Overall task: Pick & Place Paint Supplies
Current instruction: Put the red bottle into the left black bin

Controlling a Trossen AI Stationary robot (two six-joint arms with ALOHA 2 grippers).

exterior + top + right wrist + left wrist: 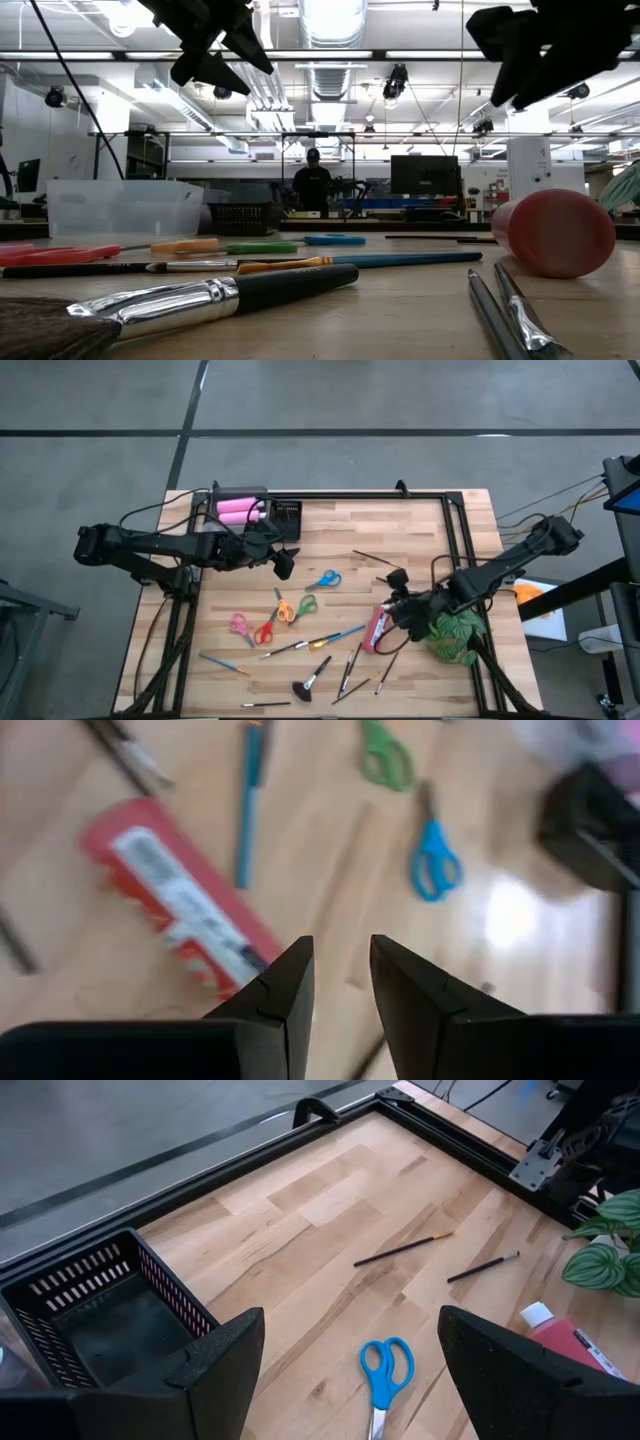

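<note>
1. Red tube [378,628] lies right of table centre, beside the leafy plant [455,632]; its white label's print is unreadable.
2. Right gripper [404,606] hovers over it, fingers narrowly parted, holding nothing.
3. Left gripper [283,563], spread wide, hangs near the black tray [95,1315] and blue scissors [324,579].

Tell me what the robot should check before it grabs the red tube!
1. Right claw above the red tube: ok, it hovers at the tube's cap end.
2. Right claw wide enough for the tube: not ok, only a narrow gap shows.
3. Tube free to lift: ok, it lies flat on the table, nothing on it.
4. Left claw out of the way: ok, open near the black tray.
5. Pink bottles already in the tub: ok.
</note>
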